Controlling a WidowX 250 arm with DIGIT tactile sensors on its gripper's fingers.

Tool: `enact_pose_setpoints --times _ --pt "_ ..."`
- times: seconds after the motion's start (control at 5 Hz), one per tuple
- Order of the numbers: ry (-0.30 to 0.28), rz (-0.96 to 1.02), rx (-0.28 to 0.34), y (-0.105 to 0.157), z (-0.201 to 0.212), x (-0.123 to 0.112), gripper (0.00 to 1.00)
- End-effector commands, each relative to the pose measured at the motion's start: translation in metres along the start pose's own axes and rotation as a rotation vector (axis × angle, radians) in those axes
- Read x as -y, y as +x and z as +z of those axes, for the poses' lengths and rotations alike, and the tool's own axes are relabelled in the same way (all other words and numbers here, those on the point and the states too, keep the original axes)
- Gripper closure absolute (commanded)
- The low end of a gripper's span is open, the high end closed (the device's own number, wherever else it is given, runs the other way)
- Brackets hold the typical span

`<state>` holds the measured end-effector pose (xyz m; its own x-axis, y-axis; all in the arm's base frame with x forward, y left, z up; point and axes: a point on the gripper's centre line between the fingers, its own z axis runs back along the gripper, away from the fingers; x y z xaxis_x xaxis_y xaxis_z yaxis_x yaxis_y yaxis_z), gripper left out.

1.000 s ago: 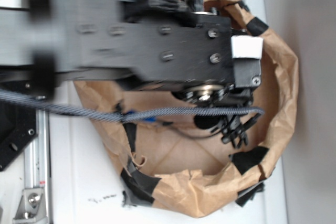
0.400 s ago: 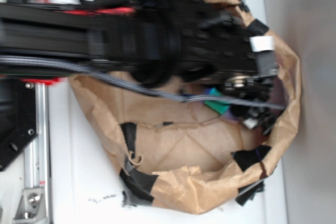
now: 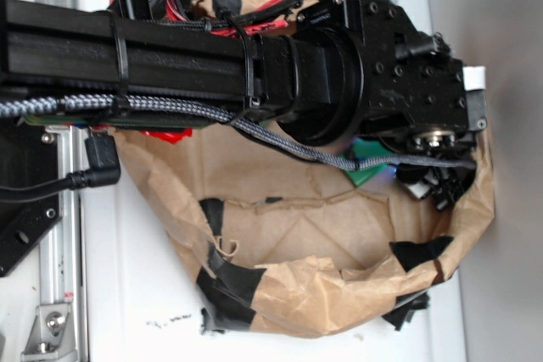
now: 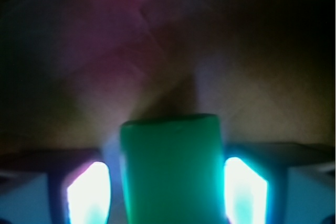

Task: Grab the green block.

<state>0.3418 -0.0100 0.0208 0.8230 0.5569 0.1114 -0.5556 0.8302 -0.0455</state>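
The green block (image 4: 169,174) fills the lower middle of the wrist view, a smooth solid green bar pointing away from the camera. It lies between the two brightly lit fingers (image 4: 88,192) of my gripper (image 4: 168,187). A thin gap shows at the left pad, and the right pad is very close to it. In the exterior view the block (image 3: 366,169) peeks out under the arm inside the brown paper bag (image 3: 339,294). My gripper (image 3: 434,188) reaches down to the bag's floor near its right wall. The jaws stand open around the block.
The crumpled bag wall, patched with black tape (image 3: 229,286), rings the gripper closely on the right side. A braided cable (image 3: 280,137) hangs across the bag opening. A metal rail (image 3: 59,294) runs along the left edge.
The arm has swung toward the right wall of the bag and lowered. The green block, hidden at first, has since come into view beside the gripper.
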Motion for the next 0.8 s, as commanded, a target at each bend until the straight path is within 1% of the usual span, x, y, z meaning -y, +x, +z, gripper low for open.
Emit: enact_pose_setpoints --times 0.0,0.2,0.4,0.6 --pt "-0.064 -0.244 0.121 -0.031 0.077 -0.015 1.0" --pt "-0.024 -0.352 0.198 -0.046 0.126 -0.024 1.0" --pt "-0.012 -0.402 0.217 -0.045 0.14 -0.028 1.0" --pt "-0.015 -0.384 0.166 -0.043 0.144 -0.023 1.0"
